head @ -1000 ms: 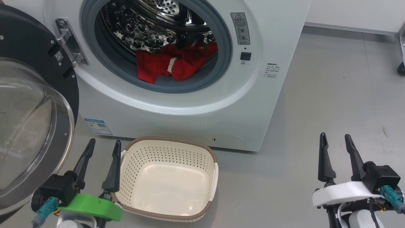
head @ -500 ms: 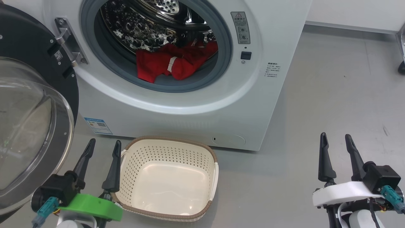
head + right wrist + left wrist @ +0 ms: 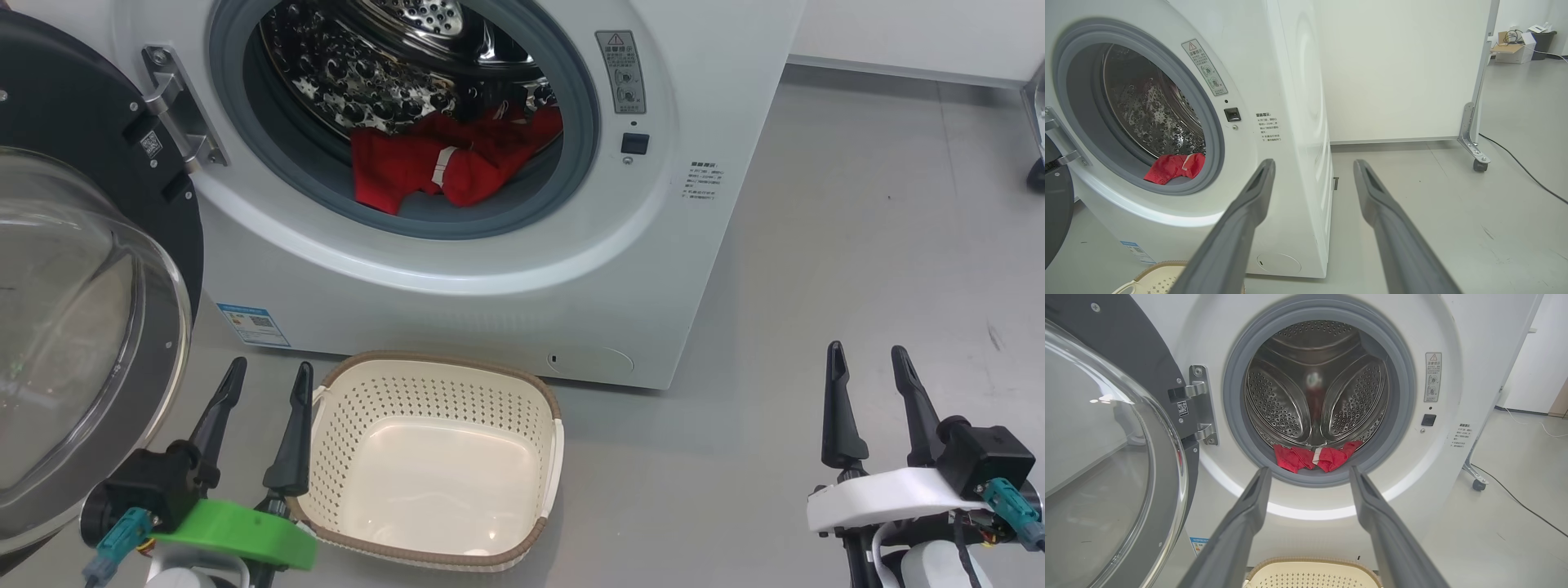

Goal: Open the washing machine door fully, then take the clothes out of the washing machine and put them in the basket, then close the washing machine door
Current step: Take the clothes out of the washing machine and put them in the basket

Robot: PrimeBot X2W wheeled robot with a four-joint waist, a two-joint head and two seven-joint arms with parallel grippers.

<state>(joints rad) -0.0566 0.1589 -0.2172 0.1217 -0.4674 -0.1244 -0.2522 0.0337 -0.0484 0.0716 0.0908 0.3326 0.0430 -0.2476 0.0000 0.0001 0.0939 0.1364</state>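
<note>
The washing machine [image 3: 506, 310] stands ahead with its door [image 3: 73, 327] swung wide to the left, glass bowl facing out. Red clothes [image 3: 457, 159] with a white stripe lie at the drum's front lip, also seen as clothes [image 3: 1314, 456] and clothes [image 3: 1175, 166]. The cream basket [image 3: 343, 392] sits empty on the floor before the machine. My left gripper [image 3: 265, 371] is open beside the basket's left rim, holding nothing. My right gripper [image 3: 865, 353] is open over bare floor at the lower right, well right of the machine.
The open door [image 3: 1106, 465] stands close to my left arm. A white partition on a castor [image 3: 1478, 163] stands behind the machine at the right, with a black cable [image 3: 1527, 171] on the grey floor.
</note>
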